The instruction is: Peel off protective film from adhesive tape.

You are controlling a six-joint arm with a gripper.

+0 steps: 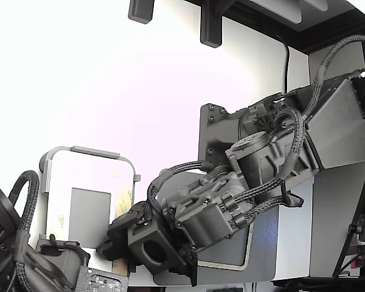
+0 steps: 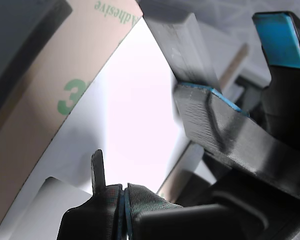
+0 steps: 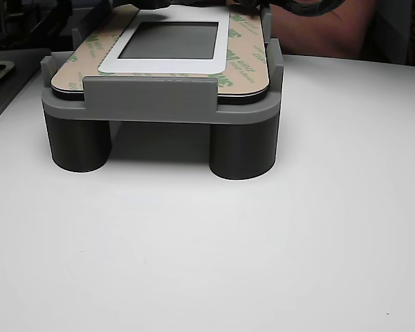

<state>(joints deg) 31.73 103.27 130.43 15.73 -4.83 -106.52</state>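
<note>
Wrist view is showing the fingers pressing together just beside the film, which is lying flat on the fixture.

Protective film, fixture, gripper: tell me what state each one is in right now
Protective film: lying flat on the panel, not lifted as far as these views show.
Grey fixture: standing on the table, holding the panel.
Gripper: fingertips pressed together, nothing visibly between them, right beside the film.
</note>
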